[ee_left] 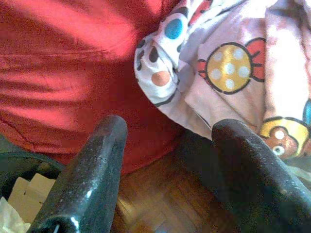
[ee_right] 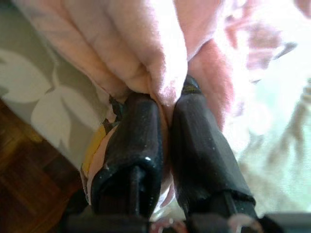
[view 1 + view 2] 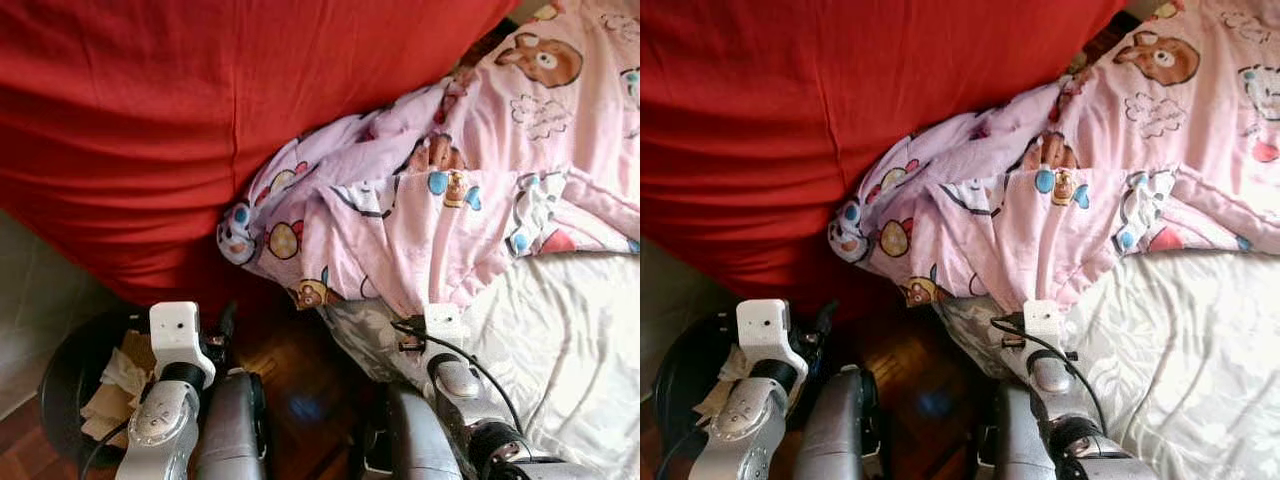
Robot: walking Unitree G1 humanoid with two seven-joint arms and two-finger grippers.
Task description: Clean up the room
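Note:
A pink blanket (image 3: 430, 190) with cartoon prints lies rumpled across the bed, its corner hanging over the bed's edge toward the floor. My right gripper (image 2: 165, 126) is shut on a fold of the pink blanket (image 2: 155, 58) at the bed's near edge; its wrist (image 3: 443, 330) sits just below the blanket's hem. My left gripper (image 1: 167, 160) is open and holds nothing, its fingers (image 1: 87, 174) above the wood floor, short of the blanket corner (image 1: 214, 68). The left arm (image 3: 175, 380) is low at the left.
A large red cloth fills the upper left. A black bin (image 3: 75, 390) with crumpled paper stands at my lower left on the wood floor (image 3: 300, 390). A white patterned sheet (image 3: 560, 350) covers the bed at right.

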